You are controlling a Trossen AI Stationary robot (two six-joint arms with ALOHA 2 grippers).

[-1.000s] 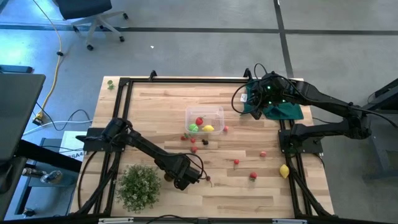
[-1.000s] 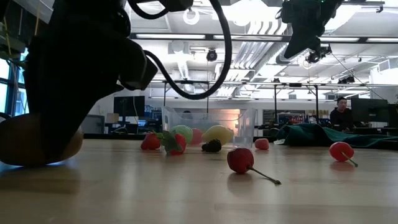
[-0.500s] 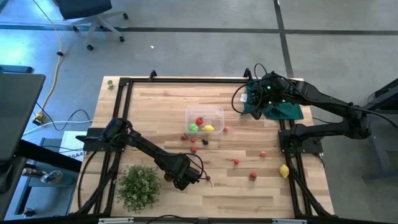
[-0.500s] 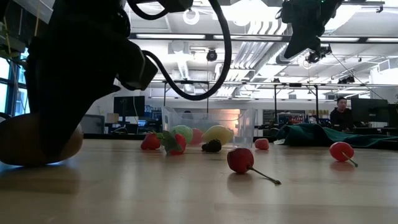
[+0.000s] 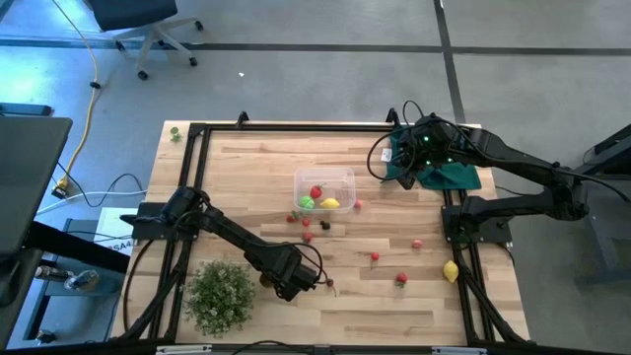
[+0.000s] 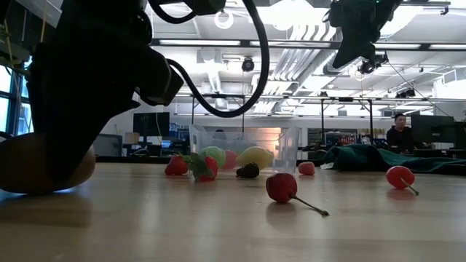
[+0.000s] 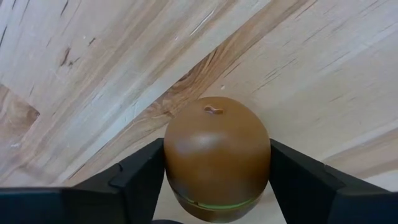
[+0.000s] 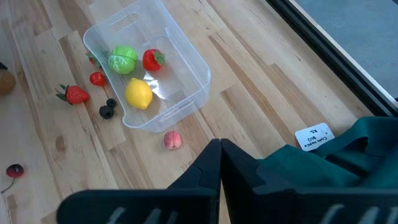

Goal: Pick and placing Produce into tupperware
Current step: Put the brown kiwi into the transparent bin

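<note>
A brown kiwi [image 7: 217, 155] lies on the wooden table near its front edge, and my left gripper [image 5: 296, 281] stands over it, shut on it. In the low view the kiwi [image 6: 22, 167] shows under the dark gripper at the far left. The clear tupperware [image 5: 340, 176] stands mid-table with a green ball [image 8: 122, 60], a red strawberry [image 8: 152, 60] and a yellow lemon [image 8: 138, 93] inside. More small produce lies loose around it. My right gripper [image 8: 219, 149] hangs shut, high above the far right corner. My left gripper pinches the kiwi between its two fingers, one finger [image 7: 143, 180] on each of two opposite sides [image 7: 173, 158]. The fingers come from above, pointing down. In the low view the kiwi's underside rests on the table.
A bushy green plant [image 5: 219, 294] stands just left of my left gripper. A dark green cloth [image 5: 454, 176] lies at the far right corner. Red cherries [image 5: 375, 257], a strawberry [image 8: 76, 94], dark berries [image 8: 107, 111] and a lemon [image 5: 451, 270] are scattered over the table.
</note>
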